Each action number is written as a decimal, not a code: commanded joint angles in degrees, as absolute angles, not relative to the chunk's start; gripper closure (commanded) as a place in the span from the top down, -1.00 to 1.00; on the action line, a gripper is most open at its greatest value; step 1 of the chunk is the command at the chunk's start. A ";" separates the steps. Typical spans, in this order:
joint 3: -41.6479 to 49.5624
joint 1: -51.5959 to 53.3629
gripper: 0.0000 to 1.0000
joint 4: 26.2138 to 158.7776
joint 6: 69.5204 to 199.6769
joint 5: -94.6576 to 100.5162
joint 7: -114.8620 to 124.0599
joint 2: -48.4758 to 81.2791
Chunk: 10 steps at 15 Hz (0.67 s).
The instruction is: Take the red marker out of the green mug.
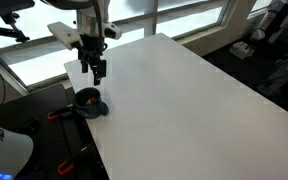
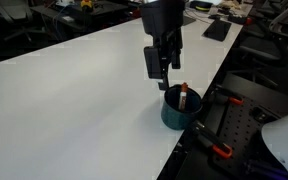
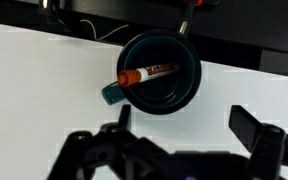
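Observation:
The green mug [image 3: 162, 72] is a dark teal cup that stands near the white table's edge; it shows in both exterior views [image 1: 88, 102] [image 2: 180, 108]. The red marker [image 3: 146, 74] lies slanted inside it, its orange end leaning on the rim by the handle; in an exterior view its tip [image 2: 183, 97] sticks up from the mug. My gripper [image 3: 184, 122] hangs above the table just beside the mug, open and empty, and shows in both exterior views [image 1: 95, 68] [image 2: 163, 68].
The white table [image 1: 184, 100] stretches wide beyond the mug. The mug sits close to the table edge [image 2: 199, 125]. Dark equipment with orange-handled clamps [image 2: 222, 150] lies below that edge. Windows [image 1: 44, 50] stand behind the arm.

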<state>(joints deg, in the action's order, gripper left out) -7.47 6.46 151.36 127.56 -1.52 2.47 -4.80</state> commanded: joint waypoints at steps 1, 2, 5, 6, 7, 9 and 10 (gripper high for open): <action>-6.89 6.45 1.00 150.62 125.20 -2.88 1.93 -3.97; -6.81 6.37 1.00 150.74 124.96 -2.98 1.86 -3.88; -6.35 6.10 0.99 151.13 125.14 -3.09 2.16 -3.09; -6.16 6.01 0.94 151.29 125.30 -3.20 2.26 -2.71; -5.99 5.93 0.95 151.46 125.49 -3.34 2.32 -2.37; -5.78 5.90 0.98 151.87 126.04 -3.72 2.28 -1.51; -5.83 5.89 1.00 152.06 126.46 -3.93 2.33 -1.00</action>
<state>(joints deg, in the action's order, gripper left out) -6.00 6.00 151.57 126.50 -2.60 2.47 -1.85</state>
